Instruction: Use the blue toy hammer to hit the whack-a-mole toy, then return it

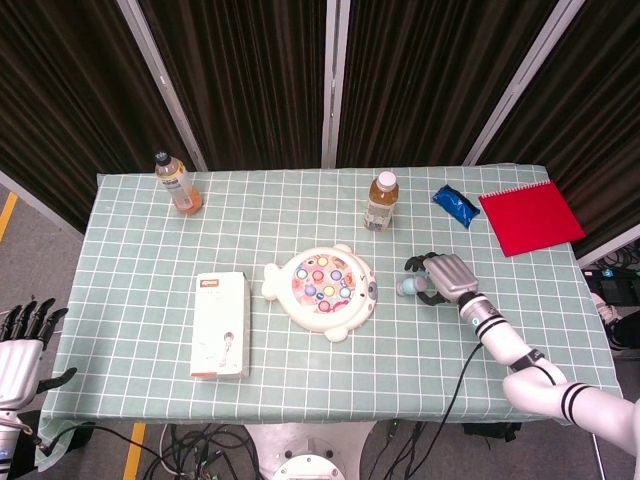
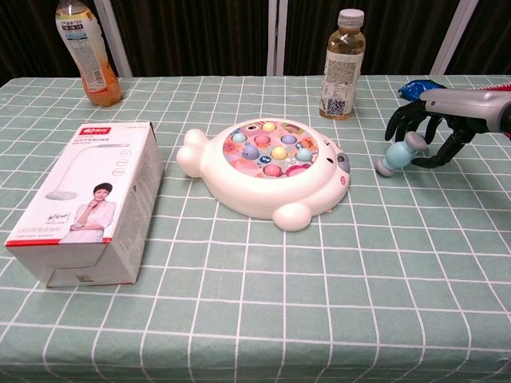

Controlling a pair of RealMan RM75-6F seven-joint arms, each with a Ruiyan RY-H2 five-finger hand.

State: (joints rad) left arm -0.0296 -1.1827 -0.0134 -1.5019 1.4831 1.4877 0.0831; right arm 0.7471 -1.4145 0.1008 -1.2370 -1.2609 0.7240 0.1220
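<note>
The left hand (image 1: 20,345) is hanging low beside the desk (image 1: 140,260), fingers apart, holding nothing. On the desk, the white box (image 2: 84,199) is lying nearest. Further back, the mole toy (image 2: 271,169) is sitting in the middle — the right hand (image 2: 427,132) is open around the blue hammer (image 2: 399,156) just right of it.

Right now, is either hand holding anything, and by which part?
The right hand holds nothing, its fingers open around the blue toy hammer. The left hand holds nothing.
</note>
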